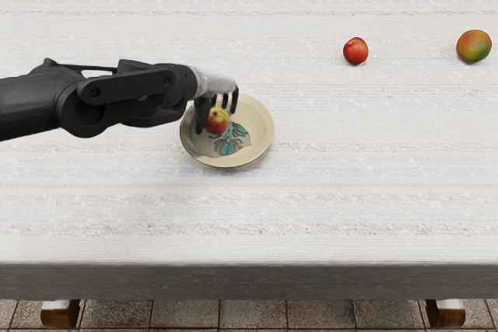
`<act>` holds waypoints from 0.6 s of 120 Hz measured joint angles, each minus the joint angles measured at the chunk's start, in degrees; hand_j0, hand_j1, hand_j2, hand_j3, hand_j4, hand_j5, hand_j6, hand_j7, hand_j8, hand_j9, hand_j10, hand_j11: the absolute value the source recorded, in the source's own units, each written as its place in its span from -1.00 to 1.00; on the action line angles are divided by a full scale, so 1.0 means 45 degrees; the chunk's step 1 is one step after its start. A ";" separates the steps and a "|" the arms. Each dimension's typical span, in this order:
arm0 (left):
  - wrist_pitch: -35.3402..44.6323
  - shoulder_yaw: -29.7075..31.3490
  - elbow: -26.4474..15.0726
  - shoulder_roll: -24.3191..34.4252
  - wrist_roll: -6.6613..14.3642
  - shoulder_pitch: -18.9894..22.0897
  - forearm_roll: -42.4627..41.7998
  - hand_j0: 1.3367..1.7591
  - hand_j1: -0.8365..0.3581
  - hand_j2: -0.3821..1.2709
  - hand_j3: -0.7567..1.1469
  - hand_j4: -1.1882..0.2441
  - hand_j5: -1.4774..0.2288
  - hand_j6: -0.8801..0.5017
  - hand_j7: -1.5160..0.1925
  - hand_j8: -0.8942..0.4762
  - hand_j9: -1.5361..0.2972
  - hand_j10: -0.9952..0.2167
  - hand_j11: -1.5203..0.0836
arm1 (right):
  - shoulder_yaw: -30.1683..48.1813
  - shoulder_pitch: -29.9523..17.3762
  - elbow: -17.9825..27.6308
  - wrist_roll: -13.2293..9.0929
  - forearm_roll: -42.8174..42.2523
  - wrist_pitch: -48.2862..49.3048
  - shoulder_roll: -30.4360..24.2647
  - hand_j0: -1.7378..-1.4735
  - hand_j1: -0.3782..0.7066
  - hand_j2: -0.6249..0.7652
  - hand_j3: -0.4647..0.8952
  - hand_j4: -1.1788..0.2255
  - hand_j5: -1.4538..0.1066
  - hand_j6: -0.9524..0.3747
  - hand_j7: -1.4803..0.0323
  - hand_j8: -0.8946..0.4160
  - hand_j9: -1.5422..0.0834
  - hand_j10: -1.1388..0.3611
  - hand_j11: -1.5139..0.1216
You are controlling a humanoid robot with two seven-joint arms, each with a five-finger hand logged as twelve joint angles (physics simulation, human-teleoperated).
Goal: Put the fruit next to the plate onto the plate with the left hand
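**Over the plate [263, 126]: fruit [217, 120] in the left robot hand [215, 103]**

Arm in from 9 o'clock, wrist about level, fingers [200, 117] pointing down and curled around the fruit, a small red-and-yellow one. No gap visible between fingers and fruit, so judged as a grasp and not a mere touch. Fruit directly under the palm, at 6 o'clock from the knuckles in the picture. Also inside the rim of the plate, toward its 9 o'clock side, beside the painted pattern in the middle. Cannot tell whether resting on the plate surface or hanging just above it. Roundish, with no clear long axis, so probably no turning of the wrist needed.

No right robot hand in view; only the left one near the work. Two other fruits on the tabletop [311, 192], well apart from the plate: a red apple [355, 50] at about 2 o'clock from it, and a green-orange mango [474, 45] farther out the same way, near the right edge. Not part of the job, judging by the task sentence.

Next, probably: lower a little if needed, spread the fingers, then lift straight up — not sideways, to avoid rolling the fruit over the close rim at 9 o'clock.
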 joint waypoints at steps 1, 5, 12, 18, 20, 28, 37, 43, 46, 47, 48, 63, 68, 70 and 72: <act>0.0002 -0.0003 -0.0004 0.0000 0.0001 -0.0002 -0.0051 0.51 -0.01 -0.07 -0.21 0.15 -0.24 -0.18 -0.20 -0.38 -0.23 -0.38 -0.14 | -0.0001 0.0000 0.0000 0.0000 -0.0001 0.0000 0.0000 -0.40 -0.87 -0.11 -0.32 0.63 0.80 0.38 0.89 0.31 0.84 0.47 0.79; 0.0010 -0.0011 -0.0019 0.0000 0.0006 -0.0014 -0.0219 0.51 0.06 -0.13 -0.21 0.18 -0.15 -0.17 -0.11 -0.33 -0.14 -0.28 -0.04 | -0.0004 0.0000 0.0000 0.0001 -0.0003 0.0000 0.0000 -0.40 -0.87 -0.11 -0.32 0.63 0.80 0.38 0.89 0.31 0.84 0.47 0.79; 0.0016 -0.0025 -0.0045 0.0000 0.0017 -0.0086 -0.0419 0.51 0.17 -0.21 -0.21 0.21 -0.02 -0.15 0.02 -0.26 -0.03 -0.15 0.09 | -0.0007 0.0000 0.0000 0.0002 -0.0004 0.0000 0.0000 -0.40 -0.87 -0.11 -0.32 0.63 0.80 0.38 0.89 0.31 0.84 0.47 0.79; 0.0008 -0.0060 -0.0165 0.0200 0.0035 -0.0262 -0.0653 0.51 0.24 -0.27 -0.20 0.23 0.06 -0.13 0.10 -0.22 0.05 -0.07 0.18 | -0.0009 0.0000 0.0000 0.0003 -0.0005 0.0000 0.0000 -0.40 -0.87 -0.11 -0.32 0.63 0.80 0.38 0.89 0.31 0.84 0.47 0.79; -0.0053 -0.0076 -0.0229 0.0383 0.0042 -0.0387 -0.0821 0.51 0.26 -0.29 -0.20 0.24 0.08 -0.13 0.12 -0.20 0.07 -0.05 0.20 | -0.0009 0.0000 0.0000 0.0003 -0.0005 0.0000 0.0000 -0.40 -0.87 -0.11 -0.32 0.63 0.80 0.38 0.89 0.31 0.84 0.47 0.79; -0.0735 -0.0328 -0.0413 0.1071 0.0067 -0.0704 -0.1814 0.52 0.33 -0.34 -0.21 0.26 0.16 -0.12 0.20 -0.16 0.14 0.03 0.29 | -0.0010 0.0000 0.0000 0.0003 -0.0005 0.0000 0.0000 -0.40 -0.87 -0.11 -0.32 0.63 0.80 0.38 0.89 0.31 0.84 0.47 0.79; -0.1636 -0.1021 -0.0561 0.1912 0.0086 -0.0504 -0.2917 0.52 0.38 -0.38 -0.20 0.28 0.22 -0.11 0.26 -0.13 0.20 0.10 0.35 | -0.0011 0.0000 0.0000 -0.0003 -0.0004 0.0000 0.0000 -0.40 -0.87 -0.11 -0.32 0.63 0.80 0.38 0.89 0.31 0.84 0.47 0.79; -0.2851 -0.1535 -0.0636 0.3352 0.0094 -0.0475 -0.4377 0.52 0.40 -0.40 -0.20 0.29 0.25 -0.10 0.29 -0.11 0.23 0.13 0.38 | -0.0012 -0.0001 0.0000 -0.0008 -0.0007 0.0000 0.0000 -0.40 -0.87 -0.11 -0.32 0.63 0.80 0.38 0.89 0.31 0.84 0.47 0.79; -0.3359 -0.1731 -0.0663 0.4139 0.0099 -0.0474 -0.5202 0.52 0.41 -0.41 -0.20 0.29 0.26 -0.10 0.31 -0.11 0.24 0.14 0.40 | -0.0011 0.0000 0.0000 -0.0009 -0.0009 0.0000 0.0000 -0.40 -0.87 -0.11 -0.32 0.63 0.80 0.38 0.89 0.31 0.84 0.47 0.79; -0.3503 -0.1786 -0.0670 0.4352 0.0100 -0.0474 -0.5470 0.52 0.42 -0.41 -0.20 0.29 0.27 -0.10 0.31 -0.10 0.24 0.14 0.40 | -0.0011 0.0000 0.0000 -0.0011 -0.0009 0.0000 0.0000 -0.40 -0.87 -0.11 -0.32 0.63 0.80 0.38 0.89 0.31 0.84 0.47 0.79; -0.3635 -0.1839 -0.0677 0.4645 0.0101 -0.0474 -0.5756 0.52 0.42 -0.42 -0.20 0.29 0.27 -0.10 0.31 -0.10 0.25 0.15 0.41 | -0.0012 -0.0001 0.0000 -0.0015 -0.0009 0.0000 0.0000 -0.40 -0.87 -0.11 -0.32 0.63 0.80 0.38 0.89 0.31 0.84 0.47 0.79; -0.4753 -0.2264 -0.0720 0.8279 0.0111 0.0137 -0.9918 0.52 0.45 -0.44 -0.21 0.30 0.31 -0.09 0.35 -0.08 0.28 0.19 0.45 | -0.0010 0.0000 0.0003 -0.0036 -0.0012 0.0000 0.0000 -0.40 -0.87 -0.11 -0.32 0.63 0.80 0.38 0.89 0.31 0.84 0.47 0.79; -0.4912 -0.2325 -0.0726 0.8513 0.0112 0.0204 -1.0696 0.52 0.46 -0.45 -0.21 0.31 0.32 -0.09 0.36 -0.07 0.29 0.20 0.46 | -0.0010 0.0001 0.0002 -0.0042 -0.0013 0.0000 0.0000 -0.40 -0.87 -0.11 -0.32 0.63 0.80 0.38 0.89 0.31 0.84 0.47 0.79; -0.4959 -0.2344 -0.0728 0.8529 0.0113 0.0272 -1.0935 0.52 0.46 -0.45 -0.21 0.31 0.32 -0.09 0.37 -0.07 0.30 0.20 0.46 | -0.0010 0.0002 0.0003 -0.0044 -0.0013 0.0000 0.0000 -0.40 -0.87 -0.11 -0.32 0.63 0.80 0.38 0.89 0.31 0.84 0.47 0.79; -0.5000 -0.2359 -0.0730 0.8533 0.0113 0.0312 -1.1138 0.52 0.47 -0.45 -0.21 0.31 0.33 -0.09 0.37 -0.07 0.30 0.20 0.46 | -0.0011 0.0002 0.0003 -0.0047 -0.0013 0.0000 0.0000 -0.40 -0.87 -0.11 -0.32 0.63 0.80 0.38 0.89 0.31 0.84 0.47 0.79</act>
